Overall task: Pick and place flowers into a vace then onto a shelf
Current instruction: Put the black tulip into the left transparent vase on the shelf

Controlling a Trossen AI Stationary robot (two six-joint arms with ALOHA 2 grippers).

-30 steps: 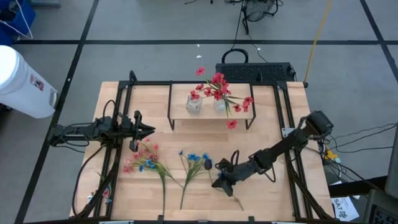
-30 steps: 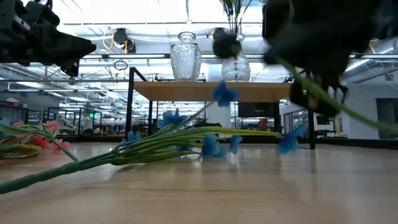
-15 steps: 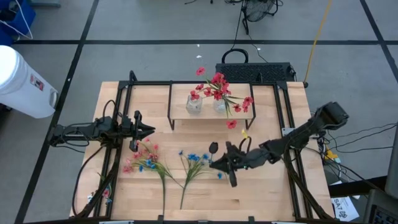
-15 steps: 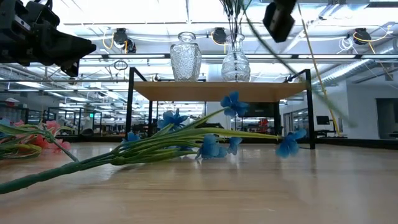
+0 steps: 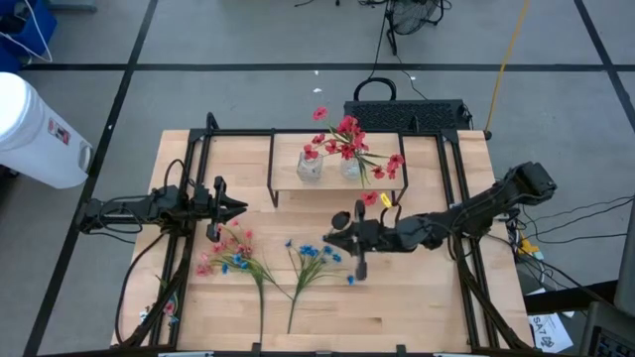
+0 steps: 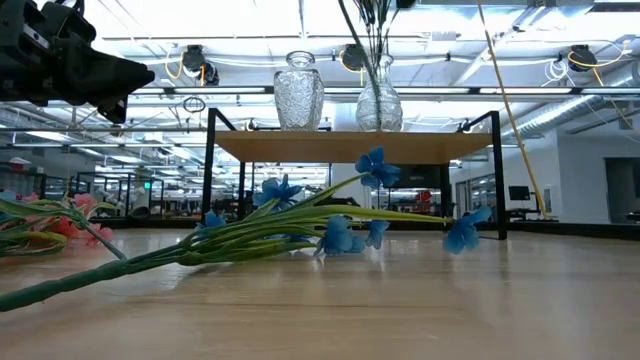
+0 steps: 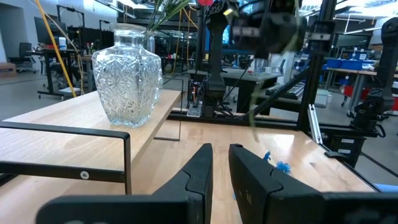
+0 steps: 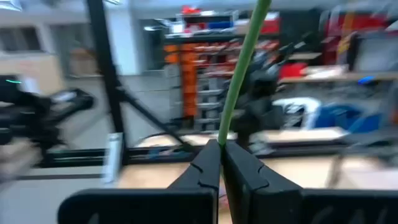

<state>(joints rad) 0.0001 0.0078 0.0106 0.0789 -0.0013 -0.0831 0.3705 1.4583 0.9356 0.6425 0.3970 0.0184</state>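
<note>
My right gripper (image 5: 337, 234) hangs above the table's middle, just in front of the shelf (image 5: 382, 182), and is shut on a thin green flower stem (image 8: 242, 68); its dark blossom is in view. Two glass vases stand on the shelf: an empty one (image 5: 310, 166) and one (image 5: 349, 167) that holds the red flowers (image 5: 347, 137). The blue flowers (image 5: 312, 258) and pink flowers (image 5: 226, 254) lie flat on the table. My left gripper (image 5: 238, 206) waits level at the table's left, its fingers (image 7: 202, 163) a narrow gap apart with nothing between them. My right gripper pinches the green stem (image 8: 222, 138) between its two fingers. The fingers point level, from the table's right side, and lie across the stem. The stem stands nearly upright, rising above the fingers, and its lower length (image 7: 261, 99) hangs below them, clear of the table.
A black outer frame (image 5: 194, 188) runs along the table's sides and far edge. A black box (image 5: 407, 114) sits behind the shelf and a white bin (image 5: 35, 129) stands off the table's left. Bare wood shows at the near right (image 5: 417, 307).
My right gripper has risen and gone toward the far edge, nearer the shelf, and its wrist has rolled. The stem it holds was slanting down to the table; it has swung up to nearly upright and is lifted clear. The blue and pink flowers have stayed put.
</note>
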